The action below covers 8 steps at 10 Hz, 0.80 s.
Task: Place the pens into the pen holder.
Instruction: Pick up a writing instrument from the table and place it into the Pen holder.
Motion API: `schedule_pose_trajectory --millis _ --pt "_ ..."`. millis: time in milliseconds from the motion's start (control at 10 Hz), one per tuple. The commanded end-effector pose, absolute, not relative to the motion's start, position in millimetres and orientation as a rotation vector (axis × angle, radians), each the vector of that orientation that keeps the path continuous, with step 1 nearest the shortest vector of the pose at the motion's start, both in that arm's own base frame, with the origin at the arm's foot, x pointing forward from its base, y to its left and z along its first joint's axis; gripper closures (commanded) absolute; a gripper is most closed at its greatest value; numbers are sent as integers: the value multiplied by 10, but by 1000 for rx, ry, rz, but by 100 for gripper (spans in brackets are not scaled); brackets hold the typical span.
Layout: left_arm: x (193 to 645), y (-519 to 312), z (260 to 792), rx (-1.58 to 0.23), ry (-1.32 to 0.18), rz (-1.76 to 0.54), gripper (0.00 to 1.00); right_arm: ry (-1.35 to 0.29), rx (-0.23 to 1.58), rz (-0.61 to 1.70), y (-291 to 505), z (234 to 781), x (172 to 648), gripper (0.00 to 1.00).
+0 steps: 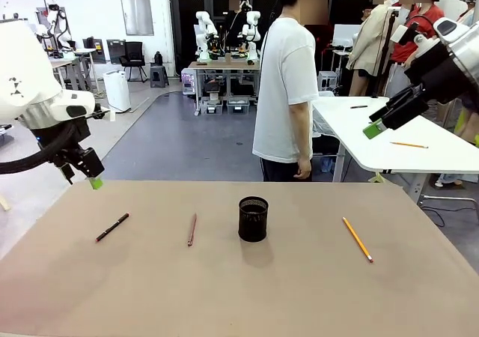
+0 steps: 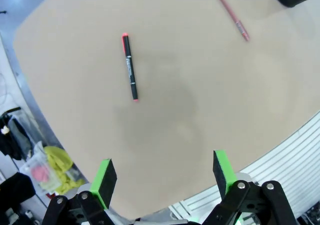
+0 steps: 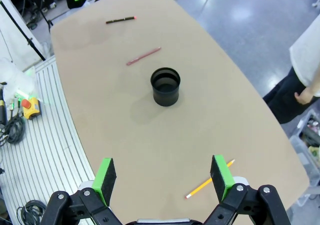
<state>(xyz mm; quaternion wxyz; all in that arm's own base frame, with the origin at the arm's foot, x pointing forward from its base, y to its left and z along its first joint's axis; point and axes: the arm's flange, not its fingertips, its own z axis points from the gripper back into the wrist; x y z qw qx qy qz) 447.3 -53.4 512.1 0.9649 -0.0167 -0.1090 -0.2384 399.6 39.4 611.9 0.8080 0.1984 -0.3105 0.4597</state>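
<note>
The left pincer [image 2: 164,175] and right pincer [image 3: 164,177] hang released over the tan counter [image 1: 299,299]; the thin black red-ended pen [image 1: 112,227] may roll if pinched off-centre.

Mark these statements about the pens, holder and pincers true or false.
1. The pen holder stands upright on the table. True.
2. The yellow pencil is inside the holder. False: it lies on the table, right of the holder in the front view.
3. The left pincer is open and empty. True.
4. The right pincer grips the reddish-brown pen. False: it is open and empty; that pen lies on the table.
</note>
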Motion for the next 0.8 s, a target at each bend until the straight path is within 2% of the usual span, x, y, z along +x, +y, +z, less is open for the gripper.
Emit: schedule_pose_trajectory --millis 0,100,400,500,700 --pt "4496 -519 5221 -103 -263 -526 0 -673 441 993 390 6122 4002 0" --pt "4473 -534 5121 -34 -221 -483 0 -673 441 993 390 6122 4002 0" --pt "4482 -547 5124 -52 -223 -490 0 -673 441 993 390 6122 4002 0" --pt "4548 -709 5033 29 -163 -373 0 -673 441 993 390 6122 4002 0" --pt "4694 -1202 4830 -32 -147 -379 0 -673 441 993 390 6122 4002 0"
